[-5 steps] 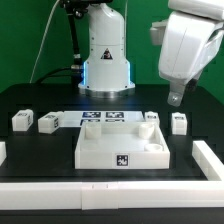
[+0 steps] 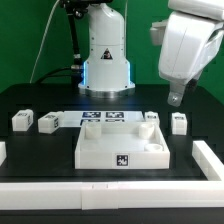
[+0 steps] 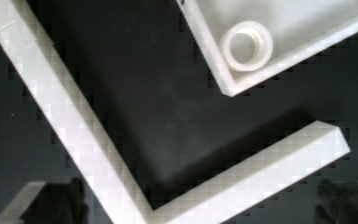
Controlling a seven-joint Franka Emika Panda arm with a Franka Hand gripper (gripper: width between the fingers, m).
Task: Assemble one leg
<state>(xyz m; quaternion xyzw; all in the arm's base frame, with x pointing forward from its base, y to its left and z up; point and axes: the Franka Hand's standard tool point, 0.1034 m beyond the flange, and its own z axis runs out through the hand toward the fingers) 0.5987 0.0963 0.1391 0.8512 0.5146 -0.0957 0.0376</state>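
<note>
Four small white legs stand on the black table: two at the exterior view's left (image 2: 20, 121) (image 2: 47, 123) and two at its right (image 2: 152, 117) (image 2: 179, 122). The large white tray-like piece (image 2: 122, 146) lies in the middle, and its corner socket shows in the wrist view (image 3: 247, 45). My gripper (image 2: 176, 98) hangs high above the table's right side, touching nothing. In the wrist view the gripper (image 3: 202, 207) is open and empty, with its dark fingers far apart at the picture's edges. No leg shows in the wrist view.
The marker board (image 2: 103, 121) lies behind the tray-like piece. A low white wall (image 2: 120, 192) borders the table's front and sides, and its corner fills the wrist view (image 3: 105, 150). The robot base (image 2: 105, 60) stands at the back.
</note>
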